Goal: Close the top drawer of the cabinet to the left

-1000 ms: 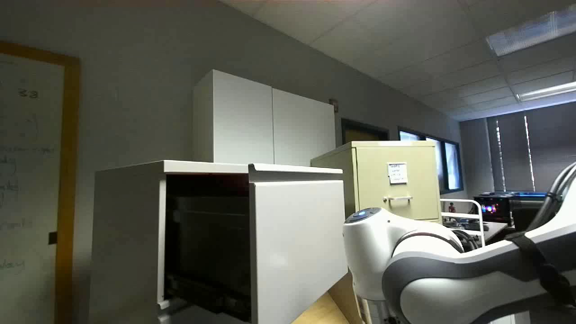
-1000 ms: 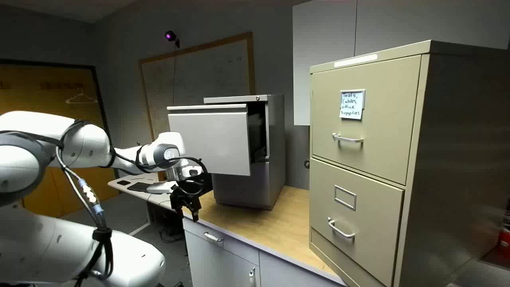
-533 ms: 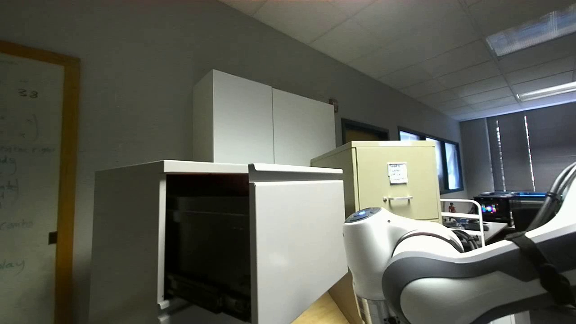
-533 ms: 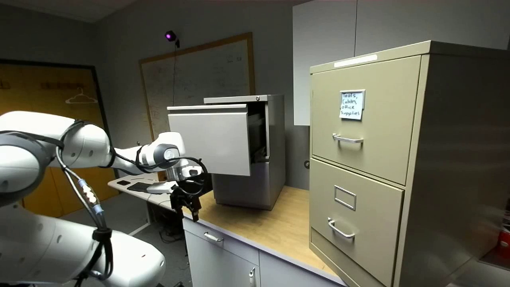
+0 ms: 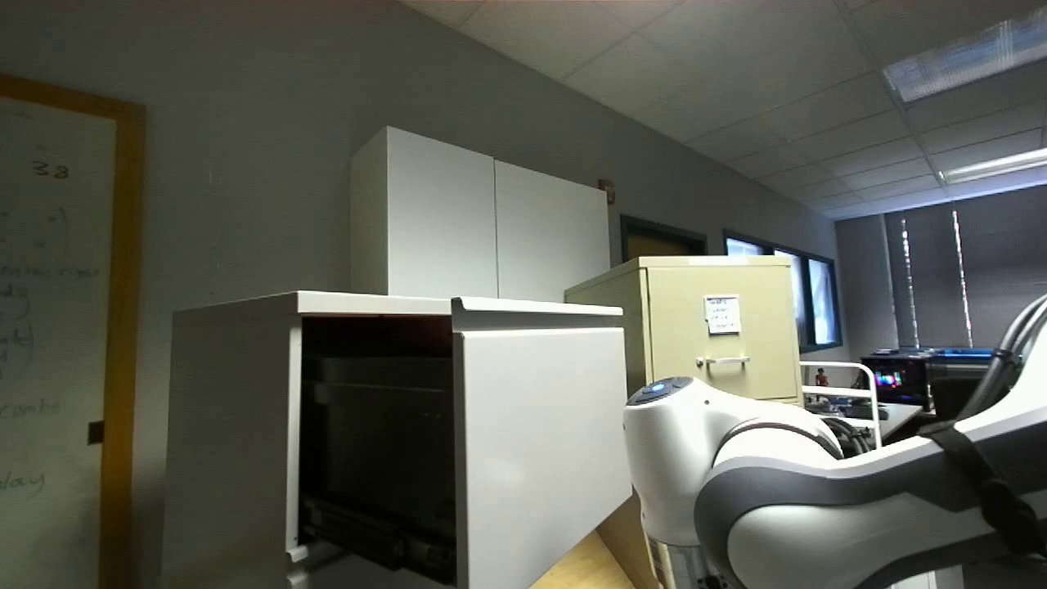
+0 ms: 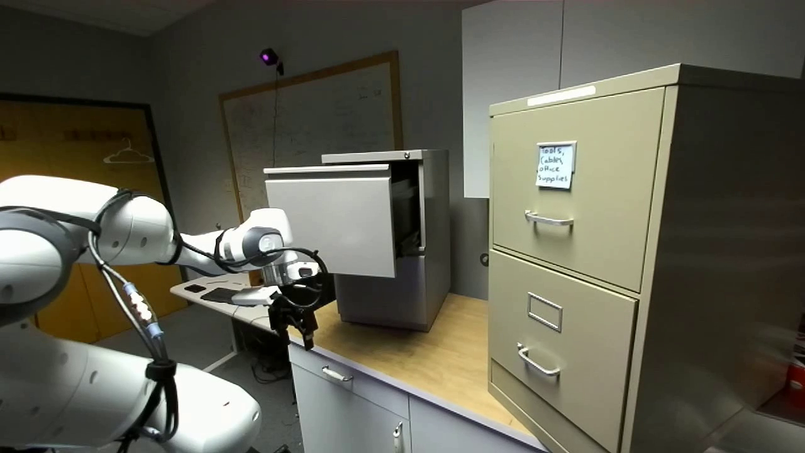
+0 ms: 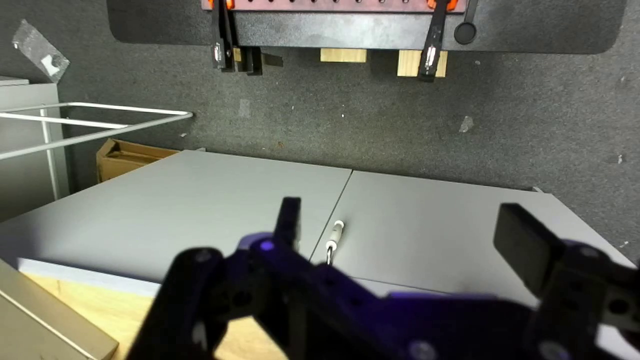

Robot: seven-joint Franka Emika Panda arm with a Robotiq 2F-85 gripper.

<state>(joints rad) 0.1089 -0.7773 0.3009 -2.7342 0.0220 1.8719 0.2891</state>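
Wrist view: the black jointed gripper (image 7: 406, 232) spans the bottom of the frame, released, its two fingers spread wide apart. Behind it, flat pale grey doors (image 7: 215, 200) cross the middle, and a light wooden bench (image 7: 95, 297) shows at lower left.

In an exterior view, a boxy pale grey-white metal cabinet (image 5: 233, 442) stands at lower left, its flat-fronted top drawer (image 5: 544, 442) pulled well out towards the centre, dark inside. A rounded white robot arm (image 5: 785, 483) occupies the lower right.

In an exterior view, a beige metal filing cabinet (image 6: 604, 226) with a handwritten label (image 6: 555, 167) fills the right side. The top drawer juts out left of centre; lower in the frame hangs the gripper, fingers down, overlapping the bench's front edge.
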